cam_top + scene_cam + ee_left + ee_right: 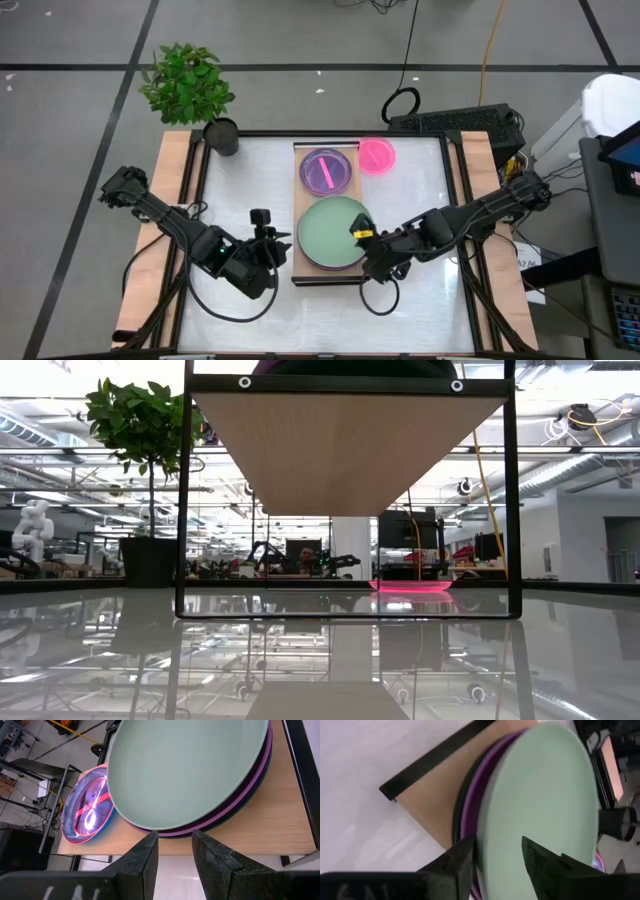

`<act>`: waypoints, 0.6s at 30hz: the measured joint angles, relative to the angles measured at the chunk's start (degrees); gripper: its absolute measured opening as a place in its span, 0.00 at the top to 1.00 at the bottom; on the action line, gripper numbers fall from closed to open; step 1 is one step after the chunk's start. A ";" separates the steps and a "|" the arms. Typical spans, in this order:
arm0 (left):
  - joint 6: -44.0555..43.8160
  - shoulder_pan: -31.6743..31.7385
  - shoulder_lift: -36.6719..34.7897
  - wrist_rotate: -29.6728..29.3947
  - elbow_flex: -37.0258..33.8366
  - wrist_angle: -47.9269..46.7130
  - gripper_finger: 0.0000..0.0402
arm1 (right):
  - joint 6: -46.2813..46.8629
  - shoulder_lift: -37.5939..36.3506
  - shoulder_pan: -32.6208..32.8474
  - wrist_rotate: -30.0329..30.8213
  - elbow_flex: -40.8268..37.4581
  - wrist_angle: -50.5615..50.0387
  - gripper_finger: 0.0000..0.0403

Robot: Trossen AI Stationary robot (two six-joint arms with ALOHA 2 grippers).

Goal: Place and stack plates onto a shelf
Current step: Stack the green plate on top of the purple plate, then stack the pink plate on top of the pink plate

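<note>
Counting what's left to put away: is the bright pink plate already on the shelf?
No. In the high view the pink plate lies on the table just past the shelf, beside its right edge.

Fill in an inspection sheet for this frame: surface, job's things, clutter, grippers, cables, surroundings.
Surface: glossy white table with wooden side rails.
Job's things: sage-green plate tops a stack on the shelf; purple plate at the shelf's far end; pink plate on the table beside it.
Clutter: potted plant at the far left corner.
Grippers: left gripper open at the stack's left edge; right gripper open at its right edge.
Cables: along both arms.
Surroundings: keyboard to the right of the table.
</note>
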 joint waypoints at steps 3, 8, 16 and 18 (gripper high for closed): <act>0.02 0.00 0.00 0.01 0.00 0.02 0.68 | 2.62 -1.91 -0.07 0.00 0.00 -0.48 0.62; 0.02 0.00 0.00 0.00 0.00 0.04 0.68 | 8.45 -4.15 -0.04 -0.22 0.02 -0.43 0.62; 0.06 0.00 0.00 0.00 0.00 0.09 0.68 | 16.09 -6.85 0.70 -0.21 -3.14 -0.98 0.62; 0.04 0.00 0.00 0.00 0.00 0.09 0.68 | 17.17 -7.77 0.79 -0.19 -5.23 -0.62 0.62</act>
